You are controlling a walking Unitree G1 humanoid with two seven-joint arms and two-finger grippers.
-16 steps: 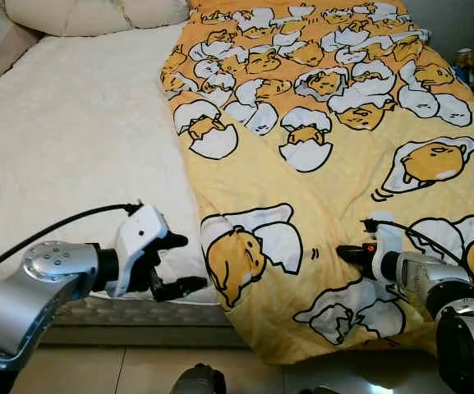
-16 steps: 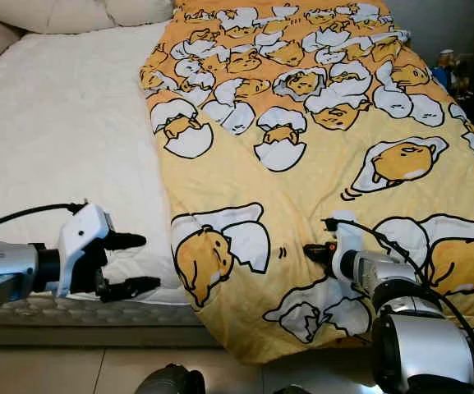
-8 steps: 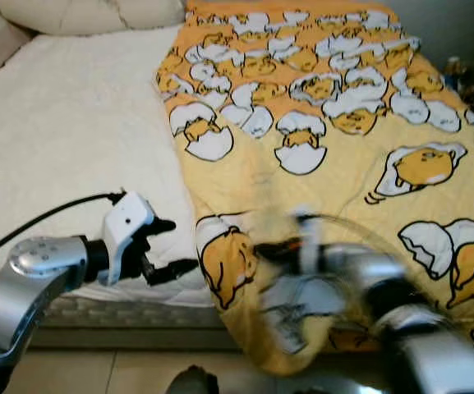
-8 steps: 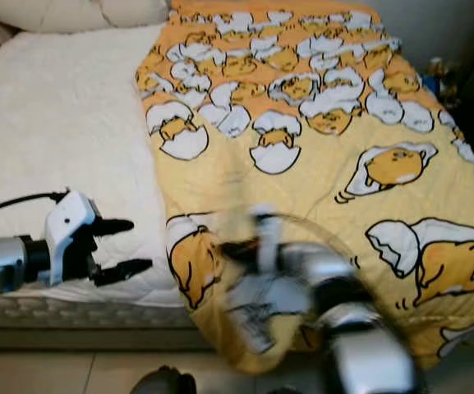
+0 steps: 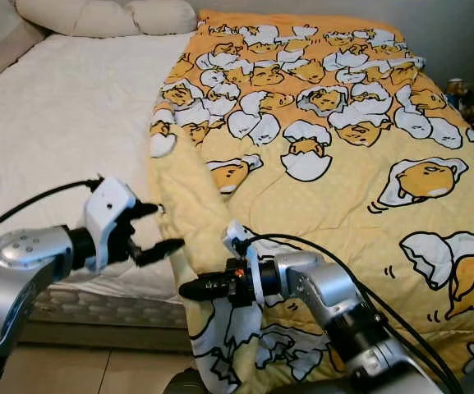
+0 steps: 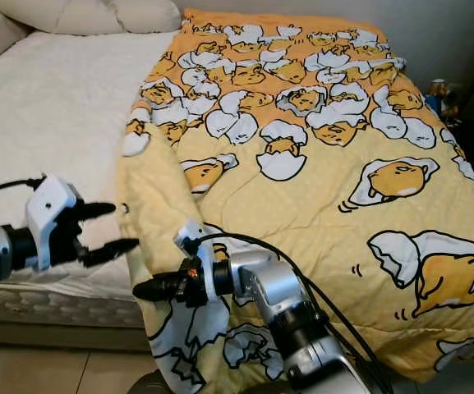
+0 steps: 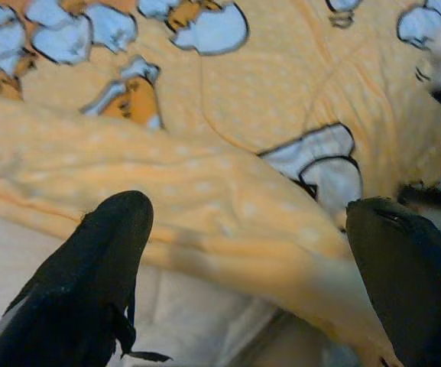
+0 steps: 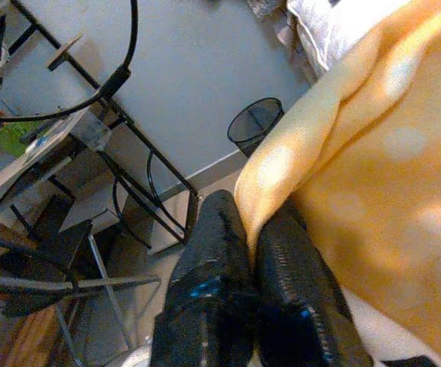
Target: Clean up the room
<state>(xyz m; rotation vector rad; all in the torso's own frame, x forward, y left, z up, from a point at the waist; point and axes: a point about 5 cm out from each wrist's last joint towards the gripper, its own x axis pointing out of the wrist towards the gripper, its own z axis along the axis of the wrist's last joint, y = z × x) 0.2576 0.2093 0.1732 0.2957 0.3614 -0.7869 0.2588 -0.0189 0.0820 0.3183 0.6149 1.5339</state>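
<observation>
At the lower left my left claw (image 5: 156, 230) hangs spread beside the yellow quilt (image 5: 343, 172) covering the bed's right half. Lower centre, my right claw (image 5: 194, 288) pinches its hem; soft and bulky, best gripped along the edge

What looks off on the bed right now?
The yellow egg-print quilt covers the right half of the bed, leaving the white mattress pad bare. Its near-left corner is bunched into a ridge and hangs off the foot, pinched in the right gripper. The left gripper hangs open beside the fold.
</observation>
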